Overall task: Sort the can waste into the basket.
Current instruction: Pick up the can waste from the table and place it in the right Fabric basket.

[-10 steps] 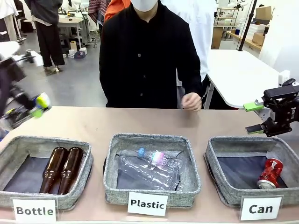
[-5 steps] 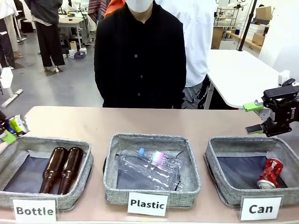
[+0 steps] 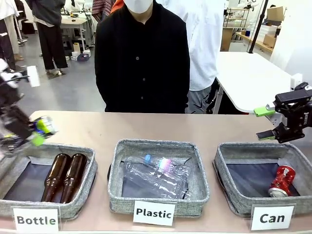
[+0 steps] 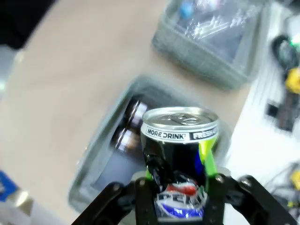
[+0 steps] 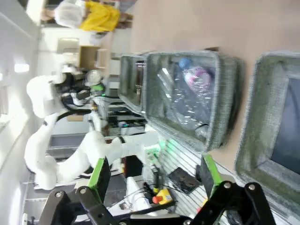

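Lifted since before, left gripper (image 4: pixel 179 187) jaws clamp black can (image 4: pixel 180 140); right gripper (image 3: pixel 267 123) gapes.

My left gripper (image 3: pixel 38 132) hangs over the table's left edge, blurred in the front view, its arm coming in from the left side. In my left wrist view the green pads (image 4: pixel 206 154) press both sides of a black can (image 4: pixel 180 157), which stands upright between them. My right gripper (image 3: pixel 267 123) hovers above the table's right edge, fingers pointing leftward, one above the other, spread wide with nothing between them.
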{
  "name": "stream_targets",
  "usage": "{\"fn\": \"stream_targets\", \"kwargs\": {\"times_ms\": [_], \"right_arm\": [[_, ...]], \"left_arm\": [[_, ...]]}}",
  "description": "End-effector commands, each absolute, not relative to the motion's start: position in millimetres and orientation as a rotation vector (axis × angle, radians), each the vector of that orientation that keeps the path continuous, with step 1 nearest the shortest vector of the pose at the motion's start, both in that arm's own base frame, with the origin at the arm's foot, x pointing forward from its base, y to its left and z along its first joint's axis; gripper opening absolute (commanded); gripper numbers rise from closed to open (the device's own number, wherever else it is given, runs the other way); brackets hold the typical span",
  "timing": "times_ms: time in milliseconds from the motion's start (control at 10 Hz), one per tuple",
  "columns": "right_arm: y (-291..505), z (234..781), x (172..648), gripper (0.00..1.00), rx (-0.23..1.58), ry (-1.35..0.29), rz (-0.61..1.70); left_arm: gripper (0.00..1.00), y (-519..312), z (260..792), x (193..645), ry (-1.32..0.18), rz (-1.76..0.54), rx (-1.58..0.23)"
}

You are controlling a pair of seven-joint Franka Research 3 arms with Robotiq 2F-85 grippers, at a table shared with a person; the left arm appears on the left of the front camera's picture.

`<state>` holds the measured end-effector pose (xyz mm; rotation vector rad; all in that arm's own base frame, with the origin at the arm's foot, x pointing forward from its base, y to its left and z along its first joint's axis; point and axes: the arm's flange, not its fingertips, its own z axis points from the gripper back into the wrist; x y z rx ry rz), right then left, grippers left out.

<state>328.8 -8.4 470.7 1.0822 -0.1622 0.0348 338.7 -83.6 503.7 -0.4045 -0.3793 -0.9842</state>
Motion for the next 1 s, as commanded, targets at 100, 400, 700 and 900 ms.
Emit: {"fn": "stream_targets", "kwargs": {"times_ms": [100, 400, 700, 900], "right_arm": [[-53.0, 552.5, 268.5, 1.00, 0.674, -0.199, 0.126], [-135.6, 571.1, 205.4, 1.00, 0.522, -0.325, 0.108], [-200.0, 574.2, 153.9, 1.00, 0.508, -0.466, 0.027], [-224.5, 569.9, 135.5, 1.00, 0.515, -0.565, -0.025]], "left_arm": [[0.42, -279.7, 535.2, 332.9, -0.581, -0.988, -0.412], [0.42, -409.4, 550.3, 352.2, -0.563, -1.130, -0.584], [0.42, -523.4, 548.7, 357.1, -0.440, -1.256, -0.632], [0.42, -597.7, 538.7, 351.6, -0.345, -1.307, -0.629]]}}
